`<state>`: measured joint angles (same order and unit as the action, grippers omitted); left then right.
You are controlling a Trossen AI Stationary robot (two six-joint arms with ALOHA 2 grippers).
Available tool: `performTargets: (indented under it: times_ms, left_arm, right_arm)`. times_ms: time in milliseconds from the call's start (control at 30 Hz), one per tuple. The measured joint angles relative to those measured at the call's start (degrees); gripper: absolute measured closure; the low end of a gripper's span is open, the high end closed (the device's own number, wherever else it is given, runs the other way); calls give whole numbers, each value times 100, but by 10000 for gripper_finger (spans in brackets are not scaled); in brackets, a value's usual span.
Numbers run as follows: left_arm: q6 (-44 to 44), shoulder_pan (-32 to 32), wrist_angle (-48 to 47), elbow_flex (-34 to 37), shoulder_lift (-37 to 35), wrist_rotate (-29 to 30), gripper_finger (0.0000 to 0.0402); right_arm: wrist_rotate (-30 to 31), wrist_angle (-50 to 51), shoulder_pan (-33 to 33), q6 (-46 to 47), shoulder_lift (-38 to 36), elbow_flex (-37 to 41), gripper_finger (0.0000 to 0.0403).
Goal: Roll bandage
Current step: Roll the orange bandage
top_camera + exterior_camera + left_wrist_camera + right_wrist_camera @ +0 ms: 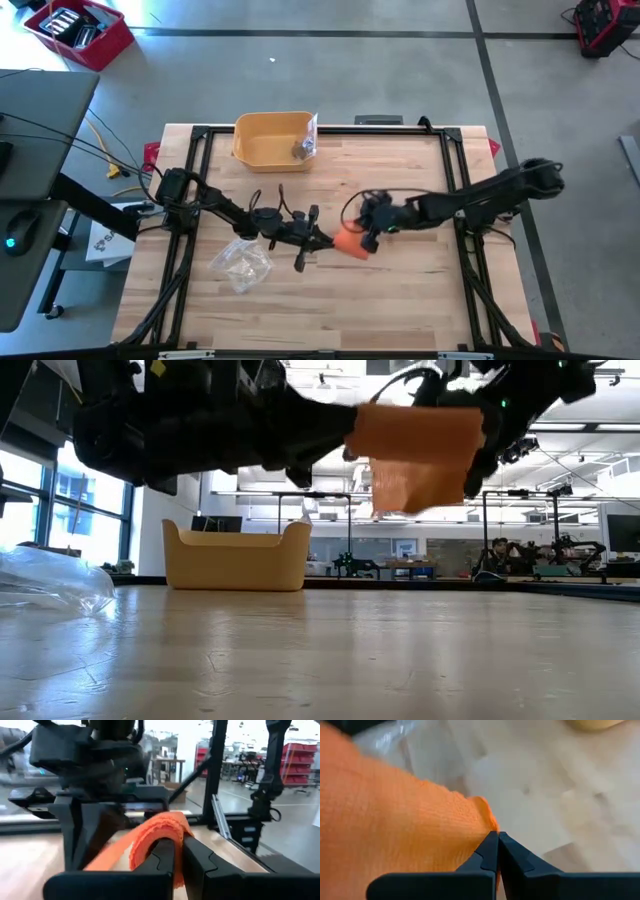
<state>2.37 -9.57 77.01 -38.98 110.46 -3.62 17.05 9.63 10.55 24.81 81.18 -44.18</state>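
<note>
An orange bandage hangs in the air between my two grippers, above the middle of the table. In the low view it shows as a wide orange strip well above the wood. My left gripper is shut on its left end. My right gripper is shut on its right part. In the left wrist view the bandage curls over the fingers. My left gripper pinches the curled end of the bandage between its two fingers, coming level from the table's left. The strip arches over the fingertips, lifted clear of the table. My right gripper pinches an edge of the bandage between its fingertips, coming slanted down from the table's right. The cloth spreads out beyond the fingers and hangs clear of the table.
A yellow bin with a small wrapped thing in it stands at the far edge. A crumpled clear plastic bag lies on the table near my left arm. Black frame rails run along the table's left and right sides.
</note>
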Motion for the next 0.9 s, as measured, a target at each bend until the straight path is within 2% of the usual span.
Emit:
performTargets:
  times_ms: [133,267,467,600,900]
  left_arm:
    - [55,-83,-117,6,16,-44,394]
    - [153,-167,-155,6,15,-10,394]
    - [205,-217,-74,-2,2,242,394]
    - [384,-217,-25,-2,2,332,394]
    - [510,-215,270,-2,-3,596,394]
  right_arm:
    - [40,-336,139,175,492,0,401]
    - [35,-432,156,205,518,0,374]
    - [255,-344,137,-99,-147,0,293]
    - [281,-32,137,-146,-735,0,256]
    - [400,938,340,112,-1635,0,243]
